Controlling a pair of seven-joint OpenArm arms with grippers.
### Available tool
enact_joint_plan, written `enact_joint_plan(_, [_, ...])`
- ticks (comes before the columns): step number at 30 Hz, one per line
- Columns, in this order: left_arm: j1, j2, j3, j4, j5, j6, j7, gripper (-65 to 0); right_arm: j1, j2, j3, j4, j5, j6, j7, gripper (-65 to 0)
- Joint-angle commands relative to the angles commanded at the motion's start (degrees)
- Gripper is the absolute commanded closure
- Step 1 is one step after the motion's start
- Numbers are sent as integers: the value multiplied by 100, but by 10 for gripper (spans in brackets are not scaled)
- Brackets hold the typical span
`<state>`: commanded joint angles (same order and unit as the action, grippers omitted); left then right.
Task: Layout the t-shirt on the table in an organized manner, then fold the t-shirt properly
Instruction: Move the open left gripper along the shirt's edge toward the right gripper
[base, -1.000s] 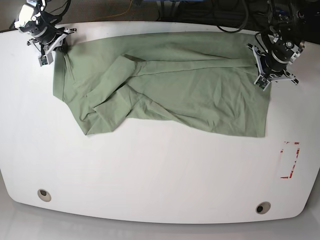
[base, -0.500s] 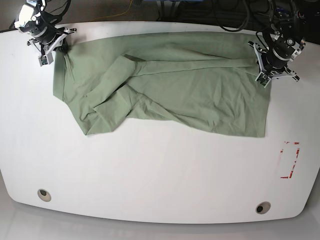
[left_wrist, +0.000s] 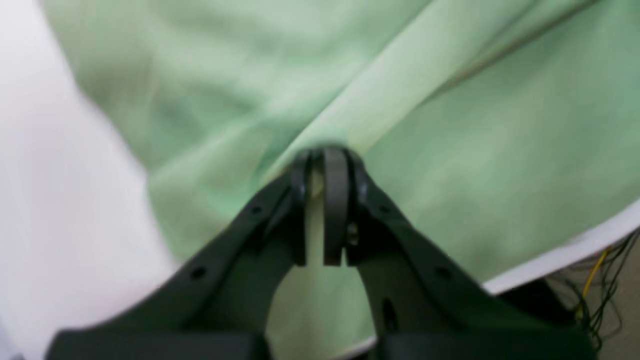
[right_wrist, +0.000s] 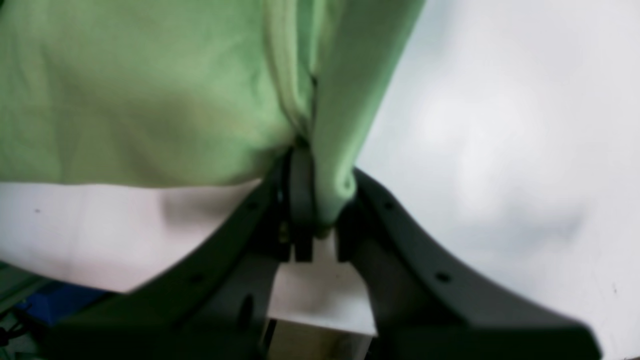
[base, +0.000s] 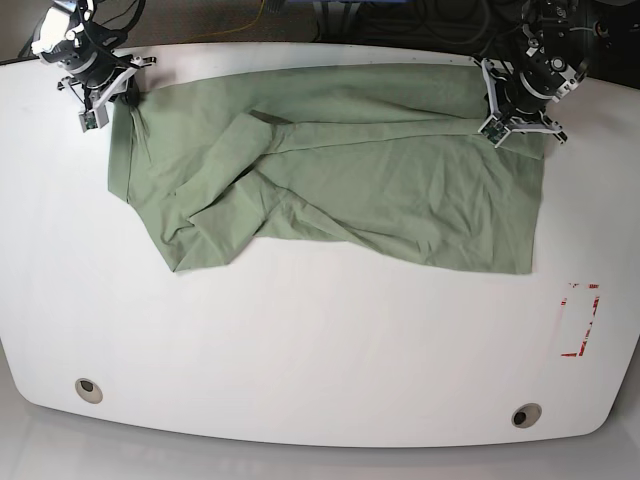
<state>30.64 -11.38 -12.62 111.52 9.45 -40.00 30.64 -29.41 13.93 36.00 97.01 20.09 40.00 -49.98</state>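
The t-shirt (base: 340, 165) is spread across the far half of the table (base: 320, 340), its long upper edge lying close to the table's far rim. It is not flat: a long fold runs across the middle from the right side toward the centre, and on the left part a bunched flap is turned over, with wrinkles leading down to the lower left corner. The lower edge slants from that corner to a squarer corner on the right.

In the left wrist view, the left gripper (left_wrist: 322, 200) is seen nearly closed, with none of the green cloth pinched between its dark fingers (left_wrist: 335, 200); the cloth lies beneath the fingertips. In the base view this gripper (base: 500, 125) is at the shirt's upper right corner.

In the right wrist view, the right gripper (right_wrist: 315, 200) is clamped on a gathered fold of the shirt, which is squeezed between the fingers (right_wrist: 300, 195) and bulges out beside them. In the base view this gripper (base: 100, 105) is at the shirt's upper left corner, near the table's far left edge.

On the near part of the table, two round grey grommets (base: 88, 389) and red tape marks (base: 582, 320) are seen, well apart from the shirt.
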Motion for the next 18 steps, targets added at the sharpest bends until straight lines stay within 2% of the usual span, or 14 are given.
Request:
enact_joint_plan(3, [88,167,0,0,0,0,-352,-27,0,0,0,0,0,0,0,-24])
enact_joint_plan(6, [202,193,0,0,0,0,-571,-27,0,9,0,0,0,0,0,-24])
enact_joint_plan(18, [378,167,26,-26,18,0,-571,-27,97,0,0,-88,0,0,0,-24])
